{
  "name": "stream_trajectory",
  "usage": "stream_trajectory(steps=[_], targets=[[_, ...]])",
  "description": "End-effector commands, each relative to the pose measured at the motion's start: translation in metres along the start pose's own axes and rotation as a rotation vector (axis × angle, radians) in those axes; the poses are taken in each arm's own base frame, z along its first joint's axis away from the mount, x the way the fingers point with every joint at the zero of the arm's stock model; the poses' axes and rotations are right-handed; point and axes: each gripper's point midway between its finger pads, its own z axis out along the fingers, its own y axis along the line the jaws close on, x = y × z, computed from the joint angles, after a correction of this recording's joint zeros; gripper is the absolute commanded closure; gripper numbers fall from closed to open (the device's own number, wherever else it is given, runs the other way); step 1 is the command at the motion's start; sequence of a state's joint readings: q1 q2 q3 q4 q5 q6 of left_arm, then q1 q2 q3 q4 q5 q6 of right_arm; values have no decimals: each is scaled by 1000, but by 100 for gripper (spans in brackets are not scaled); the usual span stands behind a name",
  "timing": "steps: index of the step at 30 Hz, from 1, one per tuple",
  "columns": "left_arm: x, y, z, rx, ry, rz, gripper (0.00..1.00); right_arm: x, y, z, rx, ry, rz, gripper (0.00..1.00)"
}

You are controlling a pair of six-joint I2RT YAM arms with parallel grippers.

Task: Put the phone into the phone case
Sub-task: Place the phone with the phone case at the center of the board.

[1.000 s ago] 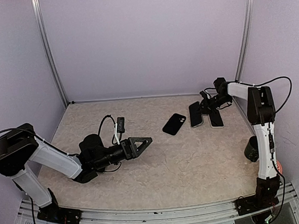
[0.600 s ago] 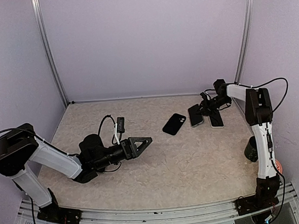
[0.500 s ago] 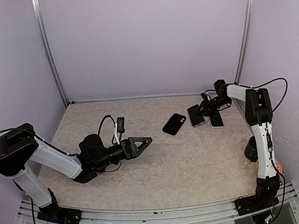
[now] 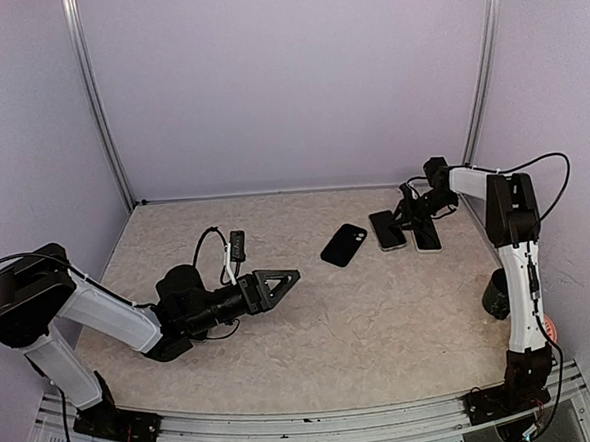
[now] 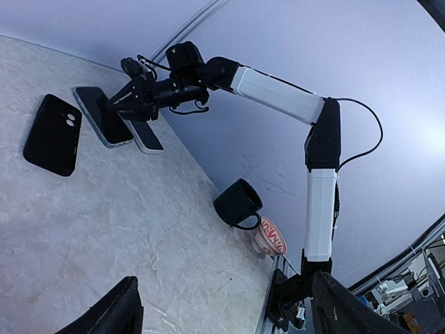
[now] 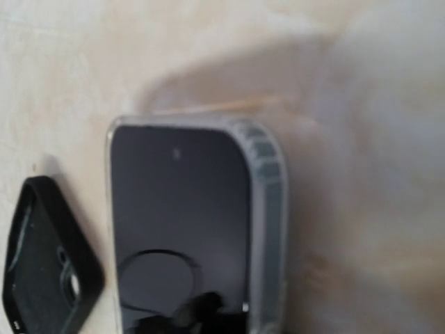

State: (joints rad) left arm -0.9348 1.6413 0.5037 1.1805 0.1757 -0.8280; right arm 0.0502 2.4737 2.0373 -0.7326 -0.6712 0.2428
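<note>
From my station I take the phone case (image 6: 268, 202) as my reference; it lies flat on the table (image 4: 333, 349) toward the far right, and in the right wrist view its pale grey rim runs around the dark face of the phone (image 6: 181, 209), so the phone sits inside it. The right gripper (image 4: 407, 214) hangs directly over the case, at the edge nearest the other phone (image 4: 426, 235), which lies just beside the case on its right; I cannot tell from any view how far its jaws are parted, nor whether they touch the case, and its own camera shows no fingers. To the left of the case, near but apart from it, lies a black item (image 4: 344, 244) of phone shape with a camera cutout; I cannot tell whether it is a phone or a shell. The left gripper (image 4: 279, 287) is held high over the table well apart from the case, to its left and nearer me; its jaws stand wide and nothing is between them. A black mug (image 5: 238, 202) stands well apart from the case, on its right and nearer me; a red-and-white cup (image 5: 268, 238) sits just beyond the mug from the case.
</note>
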Motion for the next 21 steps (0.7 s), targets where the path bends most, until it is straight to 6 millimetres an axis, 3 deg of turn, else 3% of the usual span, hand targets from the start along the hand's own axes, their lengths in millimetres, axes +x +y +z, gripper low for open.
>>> stream_trajectory(steps=[1,7,13,21], targets=[[3,-1,-3,2,-1,4,19,-2,1,-19,63,-32,-26,66],[3,-2,-3,6,-4,5,18,14,7,-19,97,-11,-50,65],[3,-3,-4,6,-4,7,19,9,7,-29,153,-35,-64,63],[-5,3,-8,-56,-18,54,13,1,60,-55,118,-110,-169,48]])
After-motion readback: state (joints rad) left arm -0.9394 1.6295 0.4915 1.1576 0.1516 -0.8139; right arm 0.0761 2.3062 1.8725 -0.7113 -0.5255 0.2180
